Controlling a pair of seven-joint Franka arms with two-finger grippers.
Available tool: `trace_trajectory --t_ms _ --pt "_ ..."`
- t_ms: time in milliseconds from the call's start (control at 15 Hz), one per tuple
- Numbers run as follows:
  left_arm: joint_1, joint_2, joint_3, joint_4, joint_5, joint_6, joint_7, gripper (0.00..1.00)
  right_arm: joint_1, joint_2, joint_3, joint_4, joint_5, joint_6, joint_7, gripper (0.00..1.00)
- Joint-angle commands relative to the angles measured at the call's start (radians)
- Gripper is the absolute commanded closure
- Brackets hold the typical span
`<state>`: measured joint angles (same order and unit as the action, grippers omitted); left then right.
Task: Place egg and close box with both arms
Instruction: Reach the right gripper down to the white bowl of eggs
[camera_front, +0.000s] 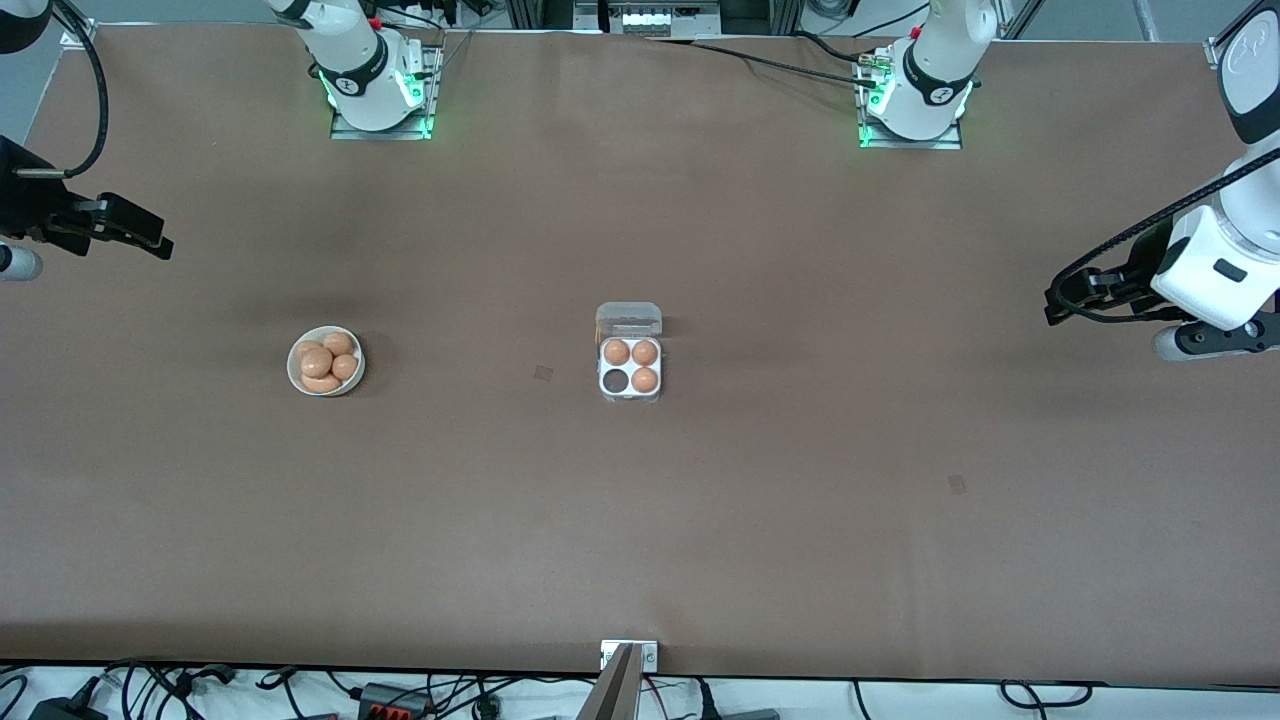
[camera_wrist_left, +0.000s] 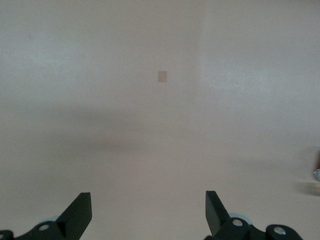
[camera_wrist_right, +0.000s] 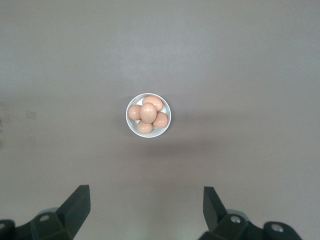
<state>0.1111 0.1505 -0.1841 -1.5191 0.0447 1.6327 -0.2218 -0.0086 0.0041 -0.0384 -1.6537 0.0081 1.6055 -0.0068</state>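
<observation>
The box (camera_front: 630, 396) is a small clear egg carton in the middle of the table, its lid (camera_front: 628, 320) open. Three tan eggs (camera_front: 616, 351) fill three cells. The empty cell (camera_front: 613, 380) is the one nearer the front camera, toward the right arm's end. Several like eggs (camera_front: 316, 360) lie in a white bowl (camera_front: 294, 375), which also shows in the right wrist view (camera_wrist_right: 149, 135). My right gripper (camera_front: 150, 240) is open and empty, high over the right arm's end of the table. My left gripper (camera_front: 1055, 305) is open and empty, high over the left arm's end.
The table is a wide brown surface. A small tape mark (camera_front: 543, 373) lies beside the box. Another tape mark (camera_front: 957, 484) lies toward the left arm's end and shows in the left wrist view (camera_wrist_left: 162, 76). A metal bracket (camera_front: 629, 655) sits at the table's front edge.
</observation>
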Motion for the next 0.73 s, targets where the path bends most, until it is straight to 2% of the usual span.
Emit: trace_trajectory --t_ms 0,332,665 --pt "0.004 -0.014 -0.003 -0.004 -0.011 0.004 0.019 0.0 -0.01 -0.027 0.014 -0.032 -0.014 0.019 -0.012 0.0" --pt "0.004 -0.014 -0.001 -0.004 -0.011 0.004 0.019 0.0 -0.01 -0.012 0.014 -0.04 -0.013 0.03 -0.013 0.0" --pt "0.004 -0.014 -0.001 -0.004 -0.011 0.004 0.019 0.0 0.016 0.18 0.014 -0.044 -0.011 0.118 -0.012 0.0"
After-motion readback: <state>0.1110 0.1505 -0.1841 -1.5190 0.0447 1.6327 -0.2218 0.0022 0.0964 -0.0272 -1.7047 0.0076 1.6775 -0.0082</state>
